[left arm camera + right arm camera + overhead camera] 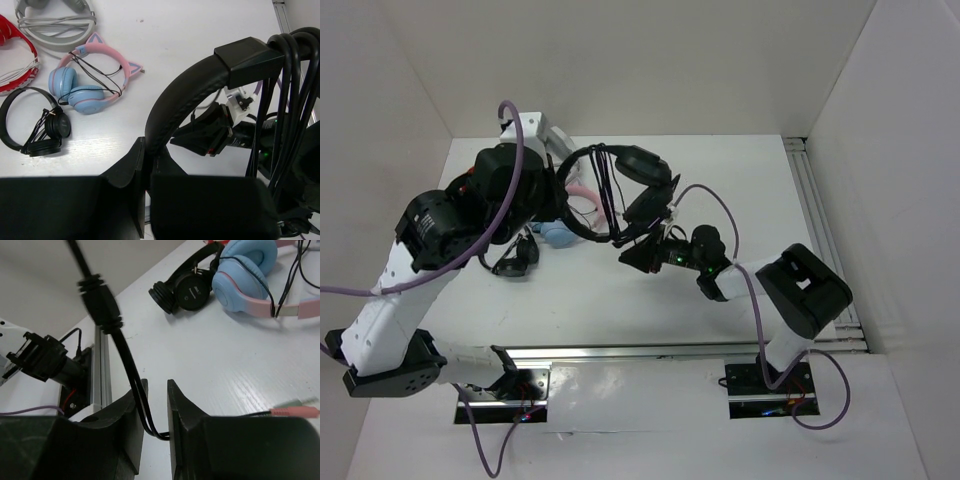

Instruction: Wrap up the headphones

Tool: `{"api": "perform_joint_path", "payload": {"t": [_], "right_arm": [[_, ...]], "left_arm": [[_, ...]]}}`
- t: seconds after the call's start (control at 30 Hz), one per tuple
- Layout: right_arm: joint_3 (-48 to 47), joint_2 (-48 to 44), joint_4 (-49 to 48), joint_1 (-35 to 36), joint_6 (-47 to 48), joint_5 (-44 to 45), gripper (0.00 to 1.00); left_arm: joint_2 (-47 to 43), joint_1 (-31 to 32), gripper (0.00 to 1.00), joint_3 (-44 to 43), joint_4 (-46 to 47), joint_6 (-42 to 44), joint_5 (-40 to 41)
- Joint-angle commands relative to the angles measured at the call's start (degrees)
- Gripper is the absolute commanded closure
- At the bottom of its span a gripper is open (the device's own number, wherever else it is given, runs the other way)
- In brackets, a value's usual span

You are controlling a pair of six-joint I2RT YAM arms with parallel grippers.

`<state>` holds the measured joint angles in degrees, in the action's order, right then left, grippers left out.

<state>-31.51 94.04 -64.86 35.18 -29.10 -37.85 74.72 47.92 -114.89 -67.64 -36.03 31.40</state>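
The large black headphones point(642, 165) hang above the table's middle. My left gripper point(147, 155) is shut on their wide padded band point(190, 95). Several turns of the thin black cable point(287, 100) are looped over the band near its slider. A further stretch of cable point(107, 315) runs down through the gap of my right gripper point(156, 390). It lies against the left finger, and the jaws stand apart, wider than the cable. In the top view the right gripper point(638, 255) sits just below and in front of the ear cups.
On the table at the left lie a red pair point(15, 55), a grey pair point(55, 25), a pink-and-blue cat-ear pair point(85, 85) and a small thin-banded black pair point(40, 130). Pink plugs point(295, 411) lie beside the right finger. Aluminium rails run along the right point(815, 200) and front point(650, 352) edges.
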Motion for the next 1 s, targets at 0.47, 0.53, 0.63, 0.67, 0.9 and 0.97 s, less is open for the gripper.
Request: {"api": "perform_joint_path", "payload": {"t": [0.47, 0.53, 0.63, 0.67, 0.9, 0.97], "right_arm": [[1.27, 8.79, -15.38, 2.0, -2.54, 0.4, 0.88], [1.27, 9.32, -16.09, 2.52, -4.03, -0.12, 0.83], [0.75, 9.85, -18.19, 3.05, -5.43, -0.65, 0.64], [0.75, 9.33, -19.68, 3.05, -5.44, -0.65, 0.51], [-2.24, 4.5, -7.84, 3.05, 0.18, 3.3, 0.2], [-3.82, 2.31, -2.59, 3.58, 3.34, 7.94, 0.2]], "left_arm": [[-2.65, -5.47, 1.0, -1.48, 6.73, -0.88, -3.01], [-2.65, -5.99, 1.0, 0.01, 7.52, -0.36, -4.67], [-3.17, -6.0, 1.0, 1.24, 8.13, -0.36, -4.68], [-3.17, -6.0, 1.0, 1.25, 8.13, -0.36, -4.68], [-3.17, -6.0, 1.0, 2.48, 8.75, -0.36, -7.14], [-3.7, -6.0, 1.0, 3.62, 9.28, -0.88, -7.67]]}}
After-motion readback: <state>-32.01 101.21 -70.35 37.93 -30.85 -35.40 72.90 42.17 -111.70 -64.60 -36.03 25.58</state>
